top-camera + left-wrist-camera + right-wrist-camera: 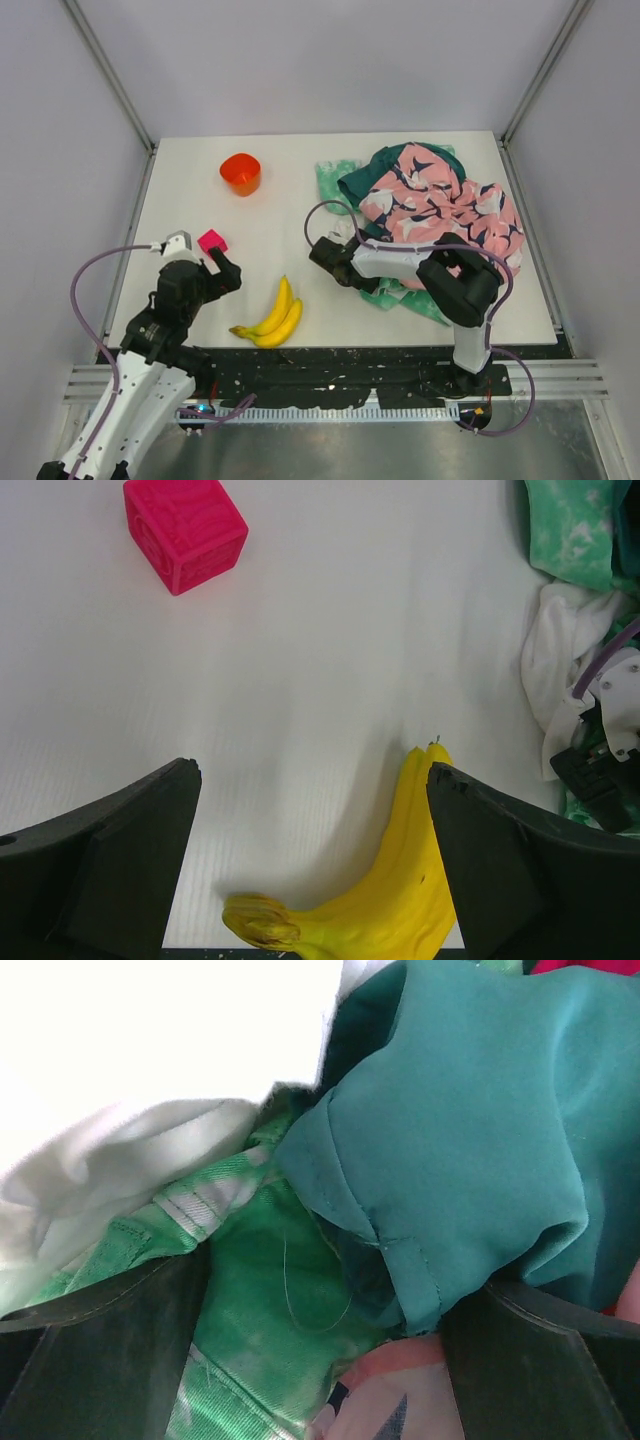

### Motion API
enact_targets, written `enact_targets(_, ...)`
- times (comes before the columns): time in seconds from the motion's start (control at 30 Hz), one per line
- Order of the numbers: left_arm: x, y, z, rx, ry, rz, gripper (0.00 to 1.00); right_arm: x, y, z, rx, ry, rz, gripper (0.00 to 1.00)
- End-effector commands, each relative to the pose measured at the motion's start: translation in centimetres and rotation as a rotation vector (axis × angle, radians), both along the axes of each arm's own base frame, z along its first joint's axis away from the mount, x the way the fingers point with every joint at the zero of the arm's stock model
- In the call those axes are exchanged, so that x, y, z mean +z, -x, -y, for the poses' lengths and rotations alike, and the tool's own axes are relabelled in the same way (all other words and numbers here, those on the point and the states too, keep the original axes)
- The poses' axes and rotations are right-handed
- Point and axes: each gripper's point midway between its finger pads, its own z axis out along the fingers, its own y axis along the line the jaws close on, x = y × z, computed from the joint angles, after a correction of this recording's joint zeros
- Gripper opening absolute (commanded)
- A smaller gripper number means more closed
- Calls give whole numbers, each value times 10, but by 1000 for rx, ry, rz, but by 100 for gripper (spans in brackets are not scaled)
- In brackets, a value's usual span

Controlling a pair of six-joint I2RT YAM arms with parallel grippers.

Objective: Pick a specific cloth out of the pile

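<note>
Spread wide at the bottom of the right wrist view, the fingers (90,1360) of the right gripper (325,1310) are seen with nothing pinched between them. Beyond them a dark teal cloth (470,1110), a white cloth (120,1150), a green-and-white patterned cloth (250,1300) and a corner of pink printed cloth (370,1405) are crowded together.

The left gripper (312,780) is likewise spread and empty over bare table (300,660), beside the banana (400,900).

Nothing is judged done yet. No fabric is lifted, and the pile (440,200) is heaped at the table's far right, with the right gripper at its near-left edge.

The lime-green cloth cannot be made out with certainty in any view. Whether it is partly buried in the pile or partly hidden under the right arm (460,285) cannot be told. Pinching it and drawing it out are both left. Whether the fingers are touching fabric cannot be told.
</note>
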Motion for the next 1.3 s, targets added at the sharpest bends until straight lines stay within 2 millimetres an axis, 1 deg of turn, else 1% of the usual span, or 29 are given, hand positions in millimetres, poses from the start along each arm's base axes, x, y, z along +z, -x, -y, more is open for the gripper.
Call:
enact_targets(0.0, 20, -12, 8, -9, 46, 56, 100, -45, 9, 5, -47, -39, -119, 95)
enact_targets(0.07, 22, -12, 10, -15, 44, 50, 100, -44, 5, 12, -76, -30, -106, 100)
enact_targets(0.13, 23, -13, 9, -7, 48, 47, 100, -43, 2, 19, -123, -52, -89, 84)
enact_targets(0.17, 22, -12, 9, -8, 49, 45, 100, -43, 1, 20, -141, -70, -89, 69)
enact_targets(0.2, 22, -12, 10, -9, 52, 46, 100, -43, -2, 25, -179, -88, -80, 63)
enact_targets(0.23, 21, -12, 10, -9, 53, 45, 100, -43, -2, 28, -193, -96, -76, 51)
enact_targets(0.27, 21, -12, 9, -6, 53, 45, 99, -42, -4, 32, -216, -98, -69, 44)
enact_targets(0.3, 21, -12, 9, -4, 55, 47, 100, -40, -4, 33, -225, -102, -61, 31)
enact_targets(0.33, 22, -12, 9, -3, 57, 51, 100, -39, -6, 33, -232, -110, -51, 24)
enact_targets(0.37, 24, -12, 9, -2, 62, 59, 100, -36, -8, 33, -236, -110, -33, 12)
enact_targets(0.43, 27, -13, 11, -9, 75, 72, 100, -28, -13, 31, -241, -133, 4, 5)
enact_targets(0.47, 30, -13, 14, -25, 83, 76, 100, -26, -15, 29, -261, -161, 38, 6)
enact_targets(0.57, 32, -13, 19, -44, 95, 81, 100, 3, -25, 22, -274, -238, 142, 5)
enact_targets(0.63, 32, -14, 20, -47, 98, 79, 100, 33, -32, 15, -274, -301, 234, 5)
enact_targets(0.67, 31, -14, 21, -48, 103, 78, 100, 56, -36, 15, -280, -334, 300, 5)
enact_targets(0.7, 32, -15, 22, -54, 109, 77, 100, 72, -38, 8, -278, -370, 342, 6)
enact_targets(0.73, 31, -16, 24, -60, 114, 76, 100, 94, -39, 6, -272, -401, 395, 5)
enact_targets(0.77, 33, -17, 28, -72, 126, 83, 100, 108, -39, -3, -249, -431, 419, 6)
enact_targets(0.8, 34, -18, 32, -91, 138, 83, 100, 136, -39, -13, -221, -519, 469, 6)
enact_targets(0.83, 34, -19, 34, -94, 142, 82, 100, 148, -40, -20, -200, -551, 482, 6)
enact_targets(0.9, 32, -21, 36, -102, 142, 72, 99, 174, -42, -22, -188, -615, 536, 5)
enact_targets(1.0, 33, -22, 37, -104, 137, 63, 100, 221, -51, -5, -210, -666, 673, 5)
enact_targets(1.03, 33, -23, 37, -105, 136, 62, 100, 235, -59, 9, -247, -677, 708, 5)
enact_targets(1.07, 33, -23, 37, -108, 135, 60, 100, 243, -63, 15, -260, -711, 721, 5)
enact_targets(1.1, 34, -23, 38, -113, 134, 60, 99, 254, -73, 33, -305, -734, 754, 5)
enact_targets(1.13, 34, -24, 38, -114, 134, 56, 100, 259, -76, 40, -314, -759, 755, 5)
enact_targets(1.17, 36, -24, 39, -116, 134, 59, 100, 267, -83, 68, -388, -765, 804, 5)
enact_targets(1.2, 36, -24, 39, -118, 133, 59, 100, 269, -86, 82, -421, -765, 819, 6)
enact_targets(1.27, 38, -25, 40, -121, 136, 63, 100, 271, -88, 130, -559, -775, 884, 5)
